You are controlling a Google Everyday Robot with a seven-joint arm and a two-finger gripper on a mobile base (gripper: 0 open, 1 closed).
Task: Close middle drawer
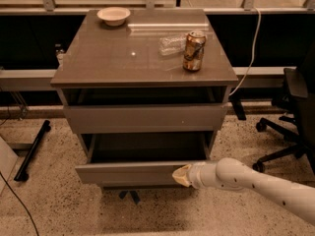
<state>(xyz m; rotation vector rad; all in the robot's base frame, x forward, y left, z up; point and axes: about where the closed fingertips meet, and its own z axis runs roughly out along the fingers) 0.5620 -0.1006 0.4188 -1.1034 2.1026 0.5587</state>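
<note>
- The robot's white, rounded arm (261,181) comes in from the lower right edge and reaches leftward, nearly level and low above the floor.
- At its end, the tan-tipped gripper (181,175) touches the right part of the front panel of the middle drawer. Whether the gripper is apart or together cannot be told from this view.
- The middle drawer (123,173), a wide grey handle-less drawer with a low flat front, stands pulled partway out of the grey cabinet. Its plain grey inside is open to view from above and holds nothing that can be seen.
- Above it sits the taller grey drawer front (145,118), set further back than the low front. A dark gap lies between it and the top of the cabinet.
- The cabinet's glossy grey-brown worktop (123,58) carries three things:
  - a small pale round bowl (113,16) near the back left corner;
  - an upright brown and gold drink can (194,50) towards the right;
  - a crumpled clear plastic piece (172,44) just beside the can, on its left and a little behind it.
- The floor (49,205) is pale speckled terrazzo.
- A black office chair on castors (295,112) stands at the right edge, well apart from the cabinet.
- A white cable (253,48) hangs down behind the cabinet's right side.
- A black bar (32,151) lies slanted on the floor to the left.
- Behind the cabinet runs a dark wall with a pale horizontal rail (29,75).
</note>
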